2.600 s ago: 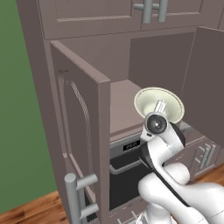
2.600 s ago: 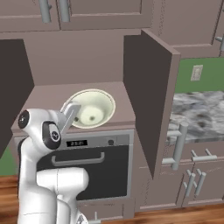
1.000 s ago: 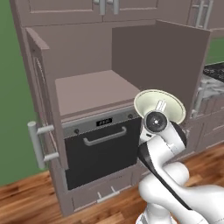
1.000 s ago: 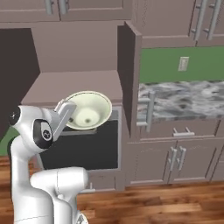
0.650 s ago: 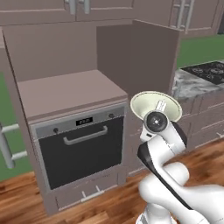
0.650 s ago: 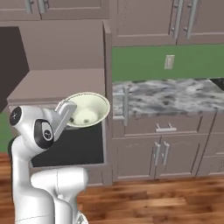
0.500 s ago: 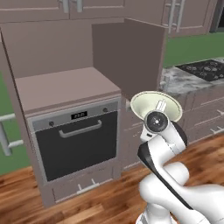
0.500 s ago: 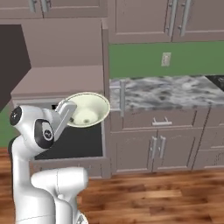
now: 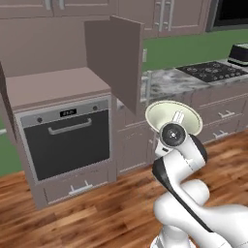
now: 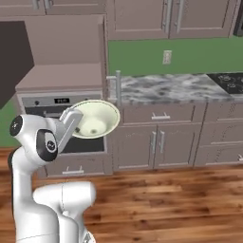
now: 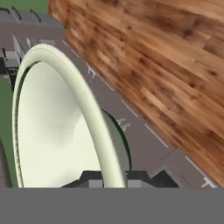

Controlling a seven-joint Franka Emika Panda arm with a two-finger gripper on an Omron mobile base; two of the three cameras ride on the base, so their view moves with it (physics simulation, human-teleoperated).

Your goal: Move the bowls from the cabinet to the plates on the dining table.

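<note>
Base swung right since the earlier frames: oven (image 9: 65, 140) and open cabinet (image 9: 114, 60) now off to the left, marble counter (image 10: 166, 88) and cooktop (image 9: 208, 71) in view. Hand (image 10: 71, 122) clamped tight on the rim of the pale cream-green bowl (image 10: 97, 118), held tilted on edge at chest height, clear of the cabinet, over the wood floor (image 10: 166, 204). Rim pinched between both fingertips (image 11: 94, 178) in the hand view.

Readable text: none.
Oven (image 9: 65, 140) display (image 9: 68, 113): small pale marks on a dark panel, too blurred to read.
</note>
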